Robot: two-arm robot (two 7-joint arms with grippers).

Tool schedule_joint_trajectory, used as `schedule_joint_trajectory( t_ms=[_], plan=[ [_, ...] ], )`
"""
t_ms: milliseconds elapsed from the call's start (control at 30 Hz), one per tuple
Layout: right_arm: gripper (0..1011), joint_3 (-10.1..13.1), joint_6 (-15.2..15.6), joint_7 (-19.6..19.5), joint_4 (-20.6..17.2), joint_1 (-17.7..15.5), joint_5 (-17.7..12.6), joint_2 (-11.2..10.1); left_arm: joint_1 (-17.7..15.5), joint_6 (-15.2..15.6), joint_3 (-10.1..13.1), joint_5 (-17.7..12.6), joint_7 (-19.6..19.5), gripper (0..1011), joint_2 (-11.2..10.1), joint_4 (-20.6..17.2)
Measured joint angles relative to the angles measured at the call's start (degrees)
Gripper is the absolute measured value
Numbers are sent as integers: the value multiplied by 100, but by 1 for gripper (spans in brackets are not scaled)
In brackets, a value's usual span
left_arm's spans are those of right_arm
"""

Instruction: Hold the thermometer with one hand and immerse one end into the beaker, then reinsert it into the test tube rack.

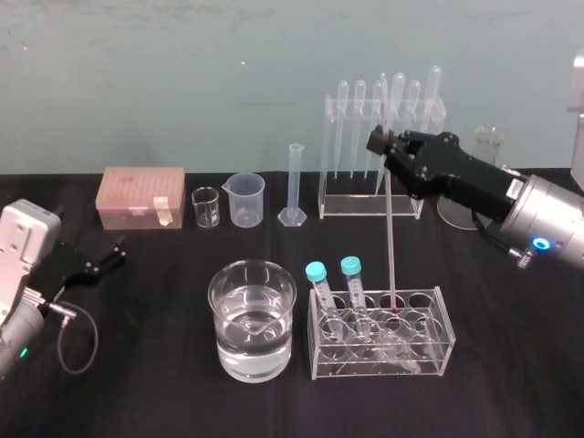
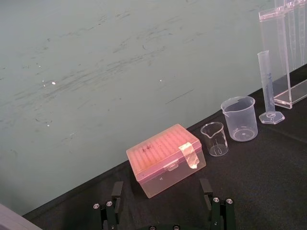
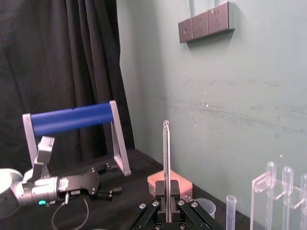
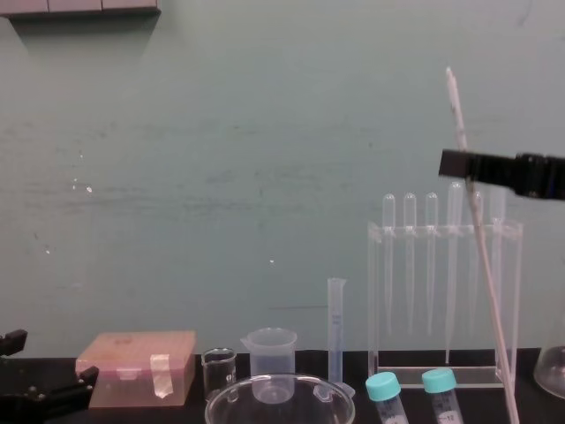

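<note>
A: One thermometer [image 1: 391, 237]. Where does it stand?

B: Tilted, with its lower end down in a hole of the test tube rack [image 1: 436, 339]. The right tool [image 1: 384, 148] is clamped on its upper stem, high above the rack.

A: And the beaker [image 1: 253, 319]?

B: Just left of the rack on the worktop [image 1: 146, 374], partly filled with clear liquid.

A: The left tool [image 1: 105, 257]?

B: Well left of the rack, low by the worktop, fingers spread wide, holding nothing.
</note>
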State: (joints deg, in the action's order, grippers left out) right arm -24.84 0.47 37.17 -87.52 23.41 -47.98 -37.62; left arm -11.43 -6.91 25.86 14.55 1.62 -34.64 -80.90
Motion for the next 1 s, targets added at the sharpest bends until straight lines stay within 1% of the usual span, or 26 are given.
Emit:
schedule_joint_trajectory(
  t_ms=[200, 700, 1000],
  plan=[
    [56, -75, 28, 58, 123, 5, 187, 36, 0, 0, 0, 0, 0, 1008, 0, 0],
    [56, -147, 117, 67, 301, -25, 373, 167, 0, 0, 0, 0, 0, 1008, 0, 0],
    [55, -166, 143, 42, 301, -45, 471, 194, 0, 0, 0, 0, 0, 1008, 0, 0]
  ],
)
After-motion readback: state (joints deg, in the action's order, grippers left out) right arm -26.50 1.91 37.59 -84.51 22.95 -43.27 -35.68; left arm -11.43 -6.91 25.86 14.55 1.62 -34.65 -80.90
